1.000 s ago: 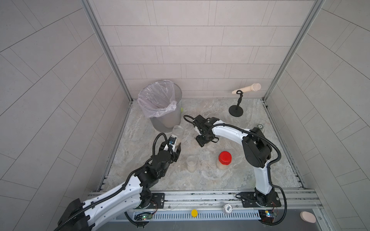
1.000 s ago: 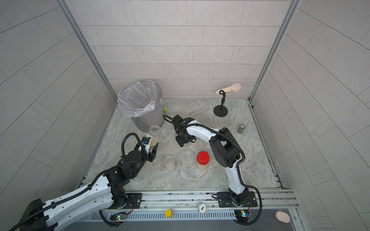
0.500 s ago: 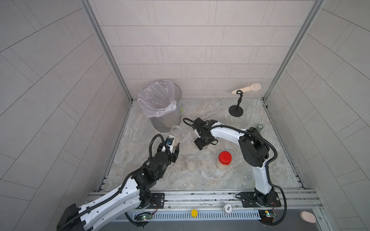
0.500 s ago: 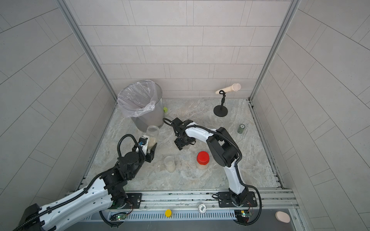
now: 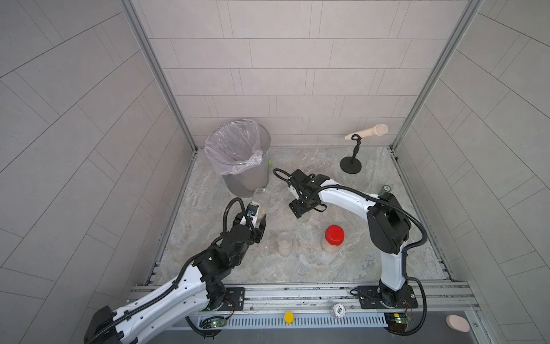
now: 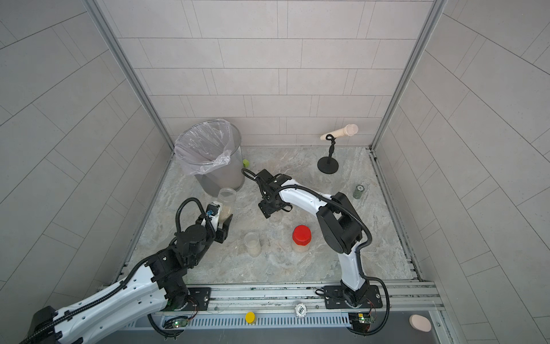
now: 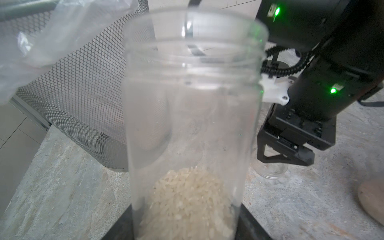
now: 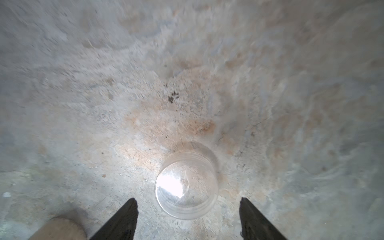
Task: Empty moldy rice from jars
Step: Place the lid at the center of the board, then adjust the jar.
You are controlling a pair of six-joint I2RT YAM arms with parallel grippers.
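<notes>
Nearest the front rail, two closed jars stand on the marbled tabletop (image 5: 327, 268), near each other but not touching. The clear-lidded jar (image 5: 284, 244) sits toward the left arm's side, and the red-lidded jar (image 5: 334, 238) toward the right arm's side. Each shows a pale layer of moldy rice in its lower part in both top views.

A little farther in, the left gripper (image 5: 258, 219) is clamped on the base of the third jar (image 5: 261, 199), which has no lid. The left wrist view shows its wide mouth open and a heap of rice (image 7: 187, 199) lying at the bottom end, between the black fingers (image 7: 120, 228). This held jar is just in front of the mesh bin (image 5: 247, 178), apart from it. I cannot tell whether its base is off the table.

Level with it, the right gripper (image 8: 188, 200) points down at the table with its jaws spread wide, holding nothing. A clear round lid (image 8: 186, 187) lies flat on the marble just ahead of the fingertips (image 8: 133, 200) — touching neither.

Behind these stands the metal bin, its clear plastic liner (image 5: 229, 149) folded over the rim. A small green cylinder (image 6: 359, 191) sits well off by the right wall. At the back, a black stand (image 5: 351, 163) carries a pale rod.
</notes>
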